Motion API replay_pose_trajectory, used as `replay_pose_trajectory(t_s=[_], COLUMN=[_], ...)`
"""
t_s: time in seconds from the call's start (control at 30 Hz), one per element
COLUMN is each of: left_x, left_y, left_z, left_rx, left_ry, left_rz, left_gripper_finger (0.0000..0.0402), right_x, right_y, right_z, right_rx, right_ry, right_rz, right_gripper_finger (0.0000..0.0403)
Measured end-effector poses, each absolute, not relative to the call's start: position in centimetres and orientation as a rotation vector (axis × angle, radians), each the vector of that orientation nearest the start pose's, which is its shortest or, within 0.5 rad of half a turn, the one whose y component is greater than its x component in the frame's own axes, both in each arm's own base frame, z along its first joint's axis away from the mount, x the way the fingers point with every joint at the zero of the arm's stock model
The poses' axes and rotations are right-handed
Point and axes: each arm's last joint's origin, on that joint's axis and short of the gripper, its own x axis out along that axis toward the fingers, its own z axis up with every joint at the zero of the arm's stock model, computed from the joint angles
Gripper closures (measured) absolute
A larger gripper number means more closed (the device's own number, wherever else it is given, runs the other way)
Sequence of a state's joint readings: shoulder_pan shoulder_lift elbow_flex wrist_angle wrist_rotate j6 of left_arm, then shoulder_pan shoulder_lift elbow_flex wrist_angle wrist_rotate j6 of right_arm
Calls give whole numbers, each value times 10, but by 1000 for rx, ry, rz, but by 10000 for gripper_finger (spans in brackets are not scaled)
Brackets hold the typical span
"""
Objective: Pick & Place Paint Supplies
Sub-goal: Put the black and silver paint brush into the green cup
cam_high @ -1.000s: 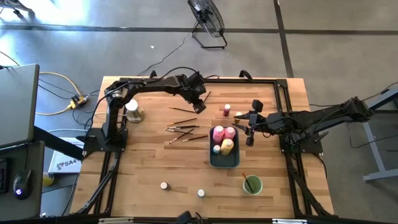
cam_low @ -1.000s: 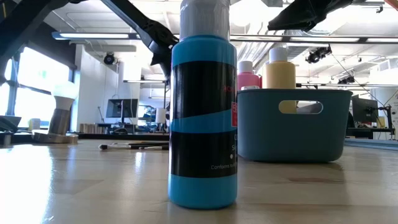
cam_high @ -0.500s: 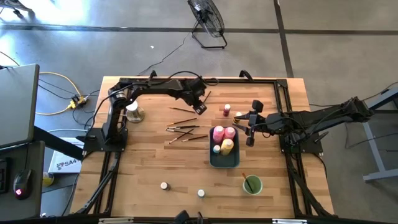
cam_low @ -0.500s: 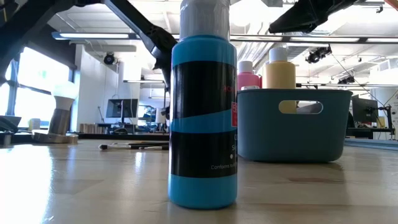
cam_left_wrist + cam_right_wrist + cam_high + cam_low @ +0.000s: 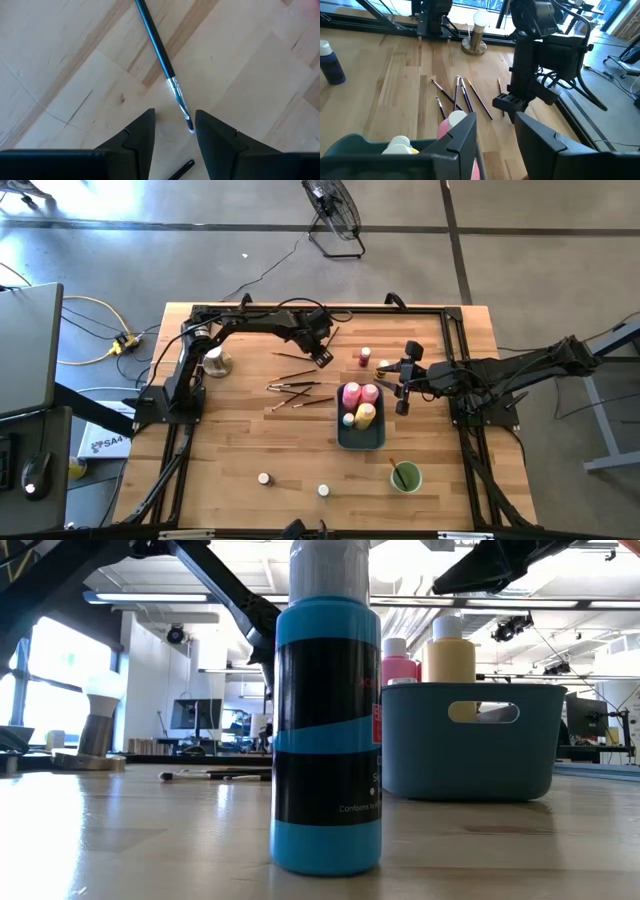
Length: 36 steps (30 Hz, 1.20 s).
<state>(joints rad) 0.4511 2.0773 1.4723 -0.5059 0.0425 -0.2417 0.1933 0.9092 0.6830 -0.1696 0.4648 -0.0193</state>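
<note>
Hovering low over the far half of the table (image 5: 230,450), the left gripper (image 5: 322,357) points straight down at a thin paintbrush (image 5: 162,60) that lies flat on the wood. Its jaws stand apart with nothing between them, and the bristle tip sits just at the gap, so we judge it is lining up to pinch that brush.

The right gripper (image 5: 402,372) waits over the table, right of its middle, just beside the blue-grey tray (image 5: 341,437); its jaws are also apart and empty, and it faces across toward the left arm.

Where the supplies lie tells us how far along we are. The pink bottles (image 5: 351,393) and the yellow bottle (image 5: 365,415) already stand upright in the tray, at about the middle of the table. A loose cluster of brushes (image 5: 295,388) is on the bare wood left of the tray, and more lie toward the far edge. Two tiny jars (image 5: 264,478) sit near the front edge, well apart from the tray. A small pink-bodied bottle (image 5: 364,356) stands beside a small yellow one toward the far edge. The green cup (image 5: 405,477) near the front right corner holds one brush upright, so we take it as the place for the brushes.
</note>
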Motion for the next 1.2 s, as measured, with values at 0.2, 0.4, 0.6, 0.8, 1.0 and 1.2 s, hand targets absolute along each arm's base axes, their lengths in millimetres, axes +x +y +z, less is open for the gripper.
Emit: replay_pose_trajectory(t_s=[0.2,0.4,0.6,0.8,1.0,1.2], left_x=[385,388,393,394,394,393], left_y=[185,179,169,167,168,168], left_z=[158,157,157,157,157,157], left_rx=[-488,-442,-421,-421,-422,-422], left_ry=[1036,1034,1037,1035,1036,1040], left_rz=[504,585,571,558,558,559], left_gripper_finger=[263,263,263,263,263,288], right_x=[195,195,195,195,195,195], right_y=[25,25,25,25,25,25], right_z=[279,279,279,279,279,279], right_rx=[-149,-149,-150,-148,-147,-147], right_ry=[378,378,378,378,378,378], right_rz=[-264,-264,-264,-264,-264,-264], right_gripper_finger=[275,275,275,275,275,275])
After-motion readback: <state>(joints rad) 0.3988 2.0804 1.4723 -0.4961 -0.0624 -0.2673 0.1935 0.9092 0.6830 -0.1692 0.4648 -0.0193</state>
